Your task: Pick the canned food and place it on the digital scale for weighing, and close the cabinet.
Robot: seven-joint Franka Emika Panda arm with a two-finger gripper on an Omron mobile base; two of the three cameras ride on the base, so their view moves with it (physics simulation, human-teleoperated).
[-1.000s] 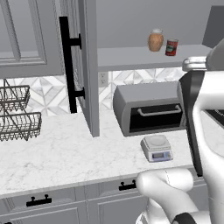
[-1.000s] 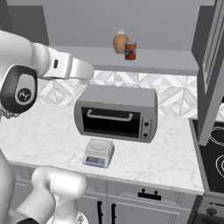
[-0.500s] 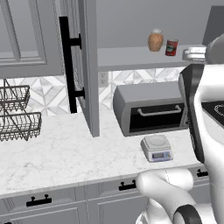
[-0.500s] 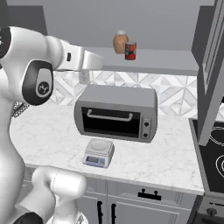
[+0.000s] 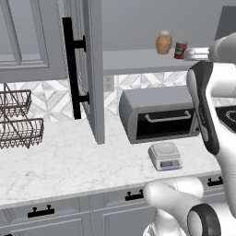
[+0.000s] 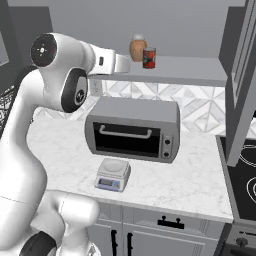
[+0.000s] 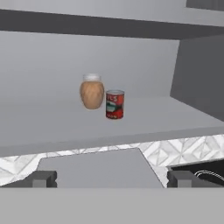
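The canned food (image 7: pixel 114 104), red-labelled with silvery rims, stands upright on the open cabinet's shelf (image 7: pixel 144 118), also seen from the base (image 5: pixel 180 50) (image 6: pixel 149 58). My gripper (image 7: pixel 112 179) is open, its fingers spread wide with nothing between them. It hovers in front of the shelf edge, short of the can and slightly below it. The digital scale (image 5: pixel 165 156) (image 6: pixel 113 174) sits bare on the counter in front of the toaster oven. The cabinet door (image 5: pixel 90 69) with its long black handle stands open to the left, and the other door (image 6: pixel 242 85) is open at the right.
A rounded brown jar (image 7: pixel 92 92) stands just left of the can, nearly touching it. The large grey toaster oven (image 6: pixel 132 127) sits under the shelf. Wire baskets (image 5: pixel 18 120) hang at the far left. A black stovetop (image 6: pixel 245 170) borders the counter on the right.
My arm has risen and stretched forward, bringing the hand up to shelf height and closer to the can. The can, jar, scale and doors have not moved.
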